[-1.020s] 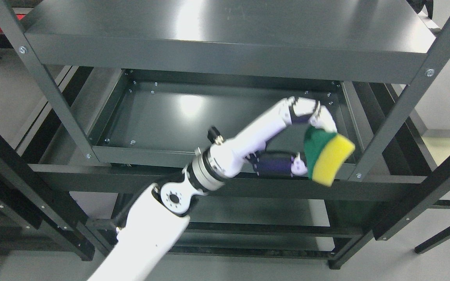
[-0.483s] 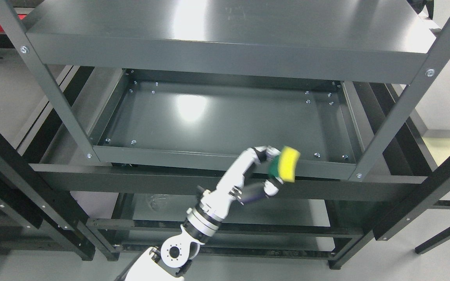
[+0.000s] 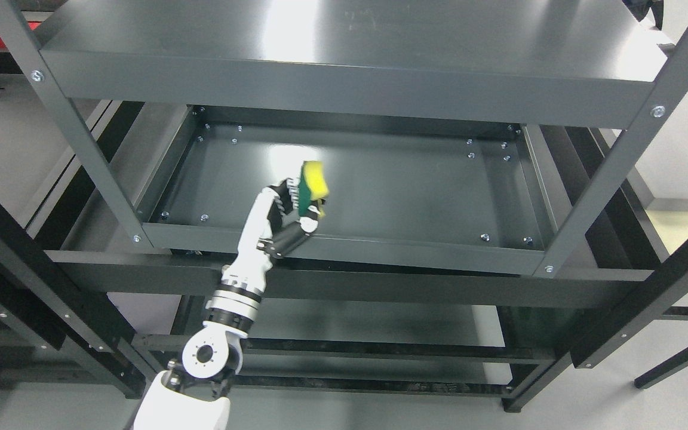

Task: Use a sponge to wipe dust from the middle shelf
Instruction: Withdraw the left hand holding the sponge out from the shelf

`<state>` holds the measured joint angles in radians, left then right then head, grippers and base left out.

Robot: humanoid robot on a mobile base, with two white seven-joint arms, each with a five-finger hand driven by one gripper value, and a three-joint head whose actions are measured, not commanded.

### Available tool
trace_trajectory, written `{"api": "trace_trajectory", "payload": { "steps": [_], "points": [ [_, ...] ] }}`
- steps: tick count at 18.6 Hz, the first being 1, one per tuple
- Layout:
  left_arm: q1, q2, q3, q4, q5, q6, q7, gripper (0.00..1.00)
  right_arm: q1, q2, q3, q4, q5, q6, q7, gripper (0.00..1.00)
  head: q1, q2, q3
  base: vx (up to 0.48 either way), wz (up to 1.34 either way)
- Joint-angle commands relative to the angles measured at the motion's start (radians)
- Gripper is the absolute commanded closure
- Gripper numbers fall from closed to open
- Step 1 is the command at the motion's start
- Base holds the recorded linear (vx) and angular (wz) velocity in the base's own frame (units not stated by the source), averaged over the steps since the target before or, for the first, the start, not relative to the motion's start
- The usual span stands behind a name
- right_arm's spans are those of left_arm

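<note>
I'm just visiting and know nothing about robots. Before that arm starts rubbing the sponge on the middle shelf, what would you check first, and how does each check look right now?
1. Sponge held: ok. The left hand is shut on the sponge, yellow side facing right, green side toward the hand.
2. Hand at the right level: ok. It is over the middle shelf, just past the front lip, below the top shelf.
3. Sponge touching the shelf surface: cannot tell from this view.
4. Path free: ok. Nothing lies on the middle shelf apart from its bolts.
5. Wrist against the front lip: cannot tell; they overlap in the picture.
6. Dust to wipe: cannot tell; the surface is glossy with glare.
</note>
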<state>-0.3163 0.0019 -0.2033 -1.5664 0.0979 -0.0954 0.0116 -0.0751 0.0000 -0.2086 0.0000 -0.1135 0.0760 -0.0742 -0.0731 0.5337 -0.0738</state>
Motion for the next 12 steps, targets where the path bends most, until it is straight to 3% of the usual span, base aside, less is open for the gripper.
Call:
{"api": "trace_trajectory", "payload": {
  "steps": [1, 12],
  "points": [
    [0.054, 0.016, 0.248, -0.104, -0.003, 0.009, -0.009, 1.00, 0.000, -0.017, 0.000, -0.017, 0.000, 0.001, 0.001, 0.00, 0.0000, 0.000, 0.000, 0.000, 0.00],
    [0.077, 0.016, 0.217, -0.093, -0.001, 0.009, -0.010, 0.99, 0.000, -0.017, 0.000, -0.017, 0.000, 0.001, 0.001, 0.00, 0.0000, 0.000, 0.000, 0.000, 0.00]
  ]
}}
